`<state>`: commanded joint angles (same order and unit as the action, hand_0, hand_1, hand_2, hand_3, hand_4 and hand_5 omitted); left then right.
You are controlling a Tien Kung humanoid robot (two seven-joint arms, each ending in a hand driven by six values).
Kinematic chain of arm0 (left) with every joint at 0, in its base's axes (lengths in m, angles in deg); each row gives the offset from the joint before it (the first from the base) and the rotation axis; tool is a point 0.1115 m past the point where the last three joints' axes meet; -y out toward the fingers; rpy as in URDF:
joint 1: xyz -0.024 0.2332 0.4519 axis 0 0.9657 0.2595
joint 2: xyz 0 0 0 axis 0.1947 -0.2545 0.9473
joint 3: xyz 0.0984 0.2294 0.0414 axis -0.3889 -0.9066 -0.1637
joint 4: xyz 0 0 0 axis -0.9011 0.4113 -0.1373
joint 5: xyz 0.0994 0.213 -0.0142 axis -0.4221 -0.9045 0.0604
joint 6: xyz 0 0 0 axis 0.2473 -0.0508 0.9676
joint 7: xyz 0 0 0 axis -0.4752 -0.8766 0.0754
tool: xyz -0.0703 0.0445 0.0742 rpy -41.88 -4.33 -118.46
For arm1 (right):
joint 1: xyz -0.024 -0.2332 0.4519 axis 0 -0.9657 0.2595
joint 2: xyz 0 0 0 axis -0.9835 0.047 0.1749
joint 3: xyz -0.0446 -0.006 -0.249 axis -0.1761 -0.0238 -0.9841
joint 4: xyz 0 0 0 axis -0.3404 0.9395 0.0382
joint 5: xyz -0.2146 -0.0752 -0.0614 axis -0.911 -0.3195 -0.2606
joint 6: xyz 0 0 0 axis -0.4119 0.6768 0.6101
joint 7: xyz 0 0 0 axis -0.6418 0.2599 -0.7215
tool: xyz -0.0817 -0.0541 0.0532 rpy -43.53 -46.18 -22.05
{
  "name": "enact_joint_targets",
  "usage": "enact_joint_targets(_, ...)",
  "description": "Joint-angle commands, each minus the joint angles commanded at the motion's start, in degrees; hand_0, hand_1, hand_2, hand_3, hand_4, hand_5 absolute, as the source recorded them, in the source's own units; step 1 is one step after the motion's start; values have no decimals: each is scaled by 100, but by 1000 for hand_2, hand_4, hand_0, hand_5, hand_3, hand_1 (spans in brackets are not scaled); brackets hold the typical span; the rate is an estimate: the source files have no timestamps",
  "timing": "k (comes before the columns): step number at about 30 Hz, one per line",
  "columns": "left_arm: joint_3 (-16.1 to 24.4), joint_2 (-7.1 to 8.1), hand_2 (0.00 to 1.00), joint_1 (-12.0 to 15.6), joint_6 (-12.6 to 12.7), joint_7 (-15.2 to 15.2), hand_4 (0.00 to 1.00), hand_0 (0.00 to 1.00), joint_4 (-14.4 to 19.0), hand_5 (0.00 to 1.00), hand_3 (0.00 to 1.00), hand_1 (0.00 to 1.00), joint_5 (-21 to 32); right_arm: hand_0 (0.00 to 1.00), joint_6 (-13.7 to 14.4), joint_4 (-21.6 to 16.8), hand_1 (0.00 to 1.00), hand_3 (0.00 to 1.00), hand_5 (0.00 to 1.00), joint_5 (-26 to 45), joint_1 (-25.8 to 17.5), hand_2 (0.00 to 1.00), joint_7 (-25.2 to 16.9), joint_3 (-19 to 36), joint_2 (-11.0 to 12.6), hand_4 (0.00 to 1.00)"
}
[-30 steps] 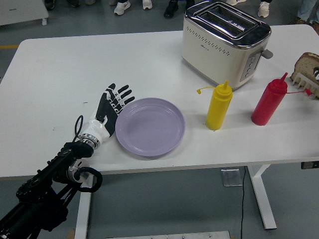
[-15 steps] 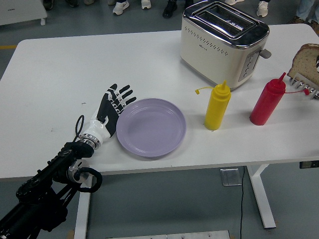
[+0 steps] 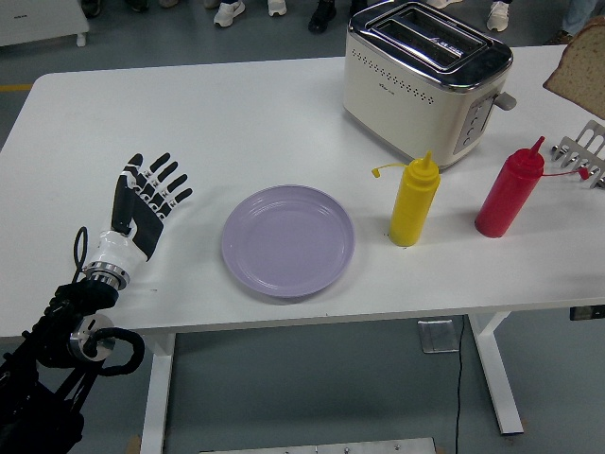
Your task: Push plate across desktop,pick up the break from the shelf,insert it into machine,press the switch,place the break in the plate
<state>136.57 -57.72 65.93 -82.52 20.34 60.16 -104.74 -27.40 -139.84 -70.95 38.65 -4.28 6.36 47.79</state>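
Left hand (image 3: 144, 197) now pulled back left, well apart from purple plate (image 3: 287, 240); half a second ago fingertips touching plate's left rim. Fingers spread and straight, palm flat over white table (image 3: 236, 113), holding nothing, pointing up and slightly right toward far side. Plate sitting near front edge, centre of table, roughly same spot as before, maybe nudged slightly right. Bread slice (image 3: 579, 68) now lifted off the rack, at top right edge of frame, above and clear of metal rack (image 3: 584, 149); earlier resting in rack. Slice cut off by frame edge, tilted, long axis running diagonally from lower left to upper right, flat face toward camera. Whatever holds the slice out of frame; right hand not visible. Rack at right edge, tines upright, bare. Cream toaster (image 3: 425, 74) at far right-centre, two slots on top running left-right on a slant, lever on its right end. Yellow squeeze bottle (image 3: 414, 201) upright just in front of toaster, red squeeze bottle (image 3: 509, 192) upright to its right, near rack.
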Motion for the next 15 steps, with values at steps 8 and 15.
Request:
enact_joint_targets(8,938,211,907,517,-43,84,630,802,723,998,863,856,272,359,198,-224,384,476,2,48,353,435,183,110,23,316)
enact_joint_targets(15,1608,327,907,808,-83,123,630,800,955,998,863,856,401,358,373,-198,375,472,2,369,796,431,356,52,-74,304)
